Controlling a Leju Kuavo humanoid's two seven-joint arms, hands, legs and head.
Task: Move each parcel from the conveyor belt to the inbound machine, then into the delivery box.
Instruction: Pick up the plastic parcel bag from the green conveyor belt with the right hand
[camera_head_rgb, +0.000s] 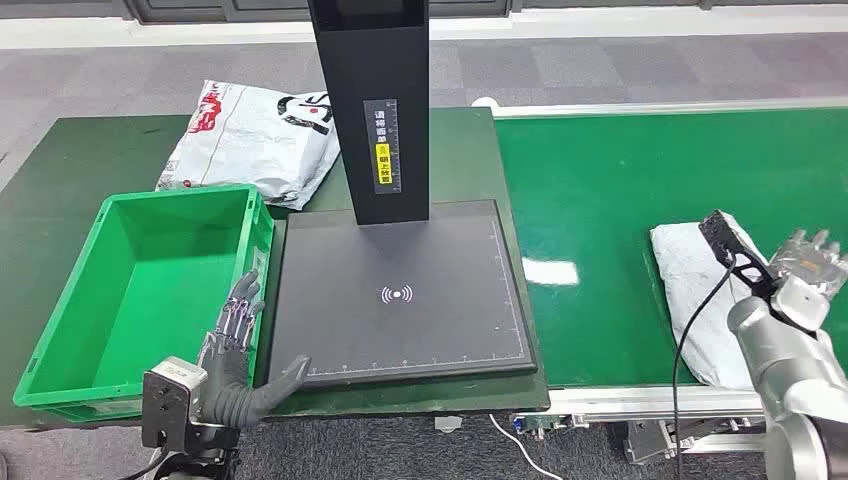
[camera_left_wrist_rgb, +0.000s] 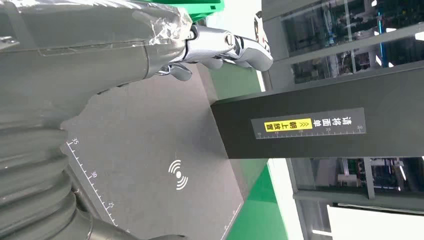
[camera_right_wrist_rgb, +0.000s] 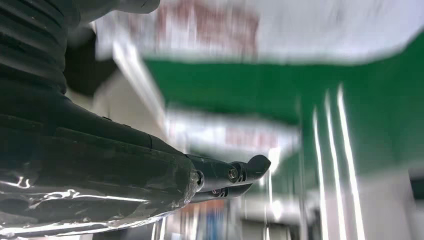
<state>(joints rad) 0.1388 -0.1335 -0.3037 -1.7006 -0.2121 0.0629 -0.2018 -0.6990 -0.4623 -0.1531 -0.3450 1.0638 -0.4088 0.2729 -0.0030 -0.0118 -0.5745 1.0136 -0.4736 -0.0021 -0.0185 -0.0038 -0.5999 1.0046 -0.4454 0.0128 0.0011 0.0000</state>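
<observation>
A white parcel (camera_head_rgb: 690, 290) lies on the green conveyor belt (camera_head_rgb: 620, 180) at the right. My right hand (camera_head_rgb: 805, 262) hovers at the parcel's far right edge with its fingers stretched out and nothing in them. In the right wrist view the dark fingers (camera_right_wrist_rgb: 245, 170) point past the blurred white parcel (camera_right_wrist_rgb: 300, 25). The inbound machine's black platform (camera_head_rgb: 400, 330) sits in the middle with nothing on it, under its black column (camera_head_rgb: 380, 110). My left hand (camera_head_rgb: 235, 350) is spread between the green delivery box (camera_head_rgb: 180, 192) and the platform's near left corner, empty.
A second white parcel (camera_head_rgb: 250, 135) with red and black print lies on the dark table behind the green box. A black cable (camera_head_rgb: 700, 330) from my right wrist hangs across the parcel on the belt. The belt's metal frame runs along its near edge.
</observation>
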